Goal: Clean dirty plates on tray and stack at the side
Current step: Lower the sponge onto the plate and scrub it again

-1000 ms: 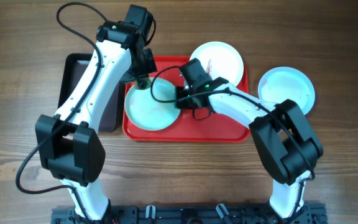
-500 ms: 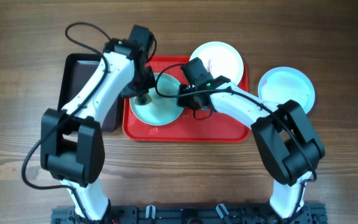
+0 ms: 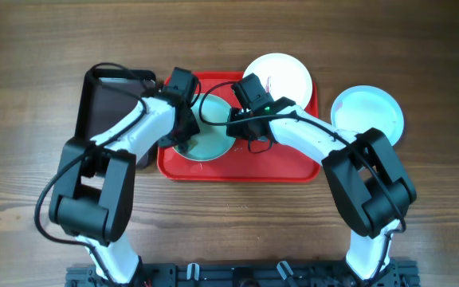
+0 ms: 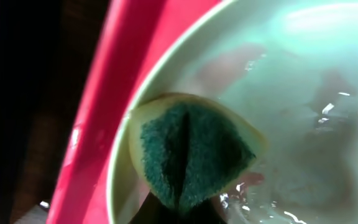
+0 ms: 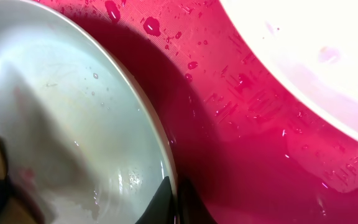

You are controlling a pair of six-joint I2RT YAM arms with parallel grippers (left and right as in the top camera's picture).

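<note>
Three plates show from overhead, but only one is in a grip. The right gripper (image 3: 235,127) pinches the rim of the mint plate (image 3: 213,143), which stands tilted on the tray (image 3: 245,169). In the right wrist view only two dark fingertips (image 5: 165,199) poke in at the bottom edge, closed on the pale rim.

The left gripper (image 3: 185,141) meets the same plate from the opposite side. Its fingers are pressed together on a folded sponge (image 4: 190,154), whose green face and yellow edge lie against the plate just inside the rim. Those fingers (image 4: 160,213) are only a dark shape cut off at the bottom of the left wrist view, so how much sponge they cover cannot be told. Faint reddish smears beyond the sponge are blurred.

From overhead both arms hide much of this plate, and the sponge cannot be made out. A brown blur at the left edge of the right wrist view, across the plate from the right fingers, cannot be identified.

The white plate (image 3: 281,74) lies at the tray's far right corner, just behind the right fingers, with thin red marks on it. Wet drops cover the tray between them. The other mint plate (image 3: 366,108) rests on the table (image 3: 421,207), well to the right of both grippers, its near edge hidden by the right arm. A black tray (image 3: 92,112) sits beside the left arm, partly covered by it.
</note>
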